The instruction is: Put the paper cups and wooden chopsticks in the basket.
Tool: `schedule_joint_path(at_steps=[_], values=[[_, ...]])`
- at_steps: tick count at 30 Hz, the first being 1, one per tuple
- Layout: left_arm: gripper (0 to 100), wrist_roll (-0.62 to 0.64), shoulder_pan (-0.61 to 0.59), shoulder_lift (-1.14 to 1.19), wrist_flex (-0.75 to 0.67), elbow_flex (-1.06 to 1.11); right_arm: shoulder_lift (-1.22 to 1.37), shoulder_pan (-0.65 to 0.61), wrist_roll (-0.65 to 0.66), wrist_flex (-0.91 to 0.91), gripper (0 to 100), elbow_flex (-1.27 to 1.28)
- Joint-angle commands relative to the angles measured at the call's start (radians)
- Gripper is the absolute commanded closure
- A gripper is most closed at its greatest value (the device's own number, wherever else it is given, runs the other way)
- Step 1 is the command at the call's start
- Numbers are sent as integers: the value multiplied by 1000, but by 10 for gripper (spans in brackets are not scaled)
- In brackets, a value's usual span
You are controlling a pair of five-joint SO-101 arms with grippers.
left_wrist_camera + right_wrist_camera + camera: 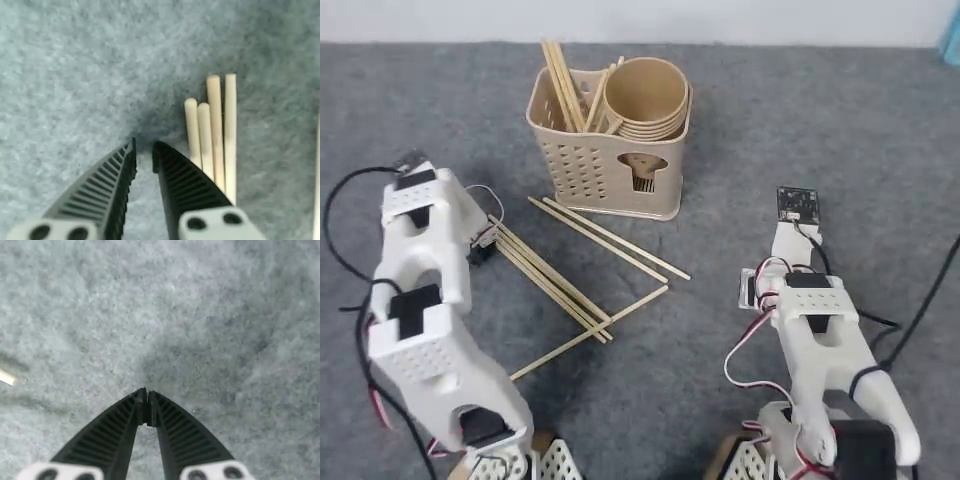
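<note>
Grey carpet-like felt covers the whole tabletop [820, 130], fuzzy and mottled, running back to a pale wall [620, 15] behind the basket. The basket [590, 170] is beige plastic, boxy with rounded corners, its walls punched with rows of small holes and a cut-out handle on the front. Inside it sits a nested stack of tan paper cups [645, 95], smooth and round-rimmed, with a few slim wooden chopsticks [560, 85] leaning up beside them. More loose chopsticks [550, 278] lie flat on the felt in front of the basket, pale, round and blunt-ended, some criss-crossed. The left pincer [143, 150], black and ribbed, is down at the felt just beside four of their ends [215, 130], its tips parted a little and holding nothing. The right pincer [146, 395], in front of the basket and off to its other side, is clenched tip to tip over bare felt.
</note>
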Motion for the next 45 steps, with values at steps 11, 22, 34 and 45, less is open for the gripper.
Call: schedule_joint_path(at_steps=[11,22,34,45], values=[[884,-40,6,9,54,-194,-44,-5,75,-25,990,-3],[887,31,34,143,21,-260,-44,-5,77,-21,990,-5],[888,25,48,20,135,-271,-44,-5,127,-19,990,-2],[885,29,98,98,41,-205,-44,-5,133,-19,990,-2]])
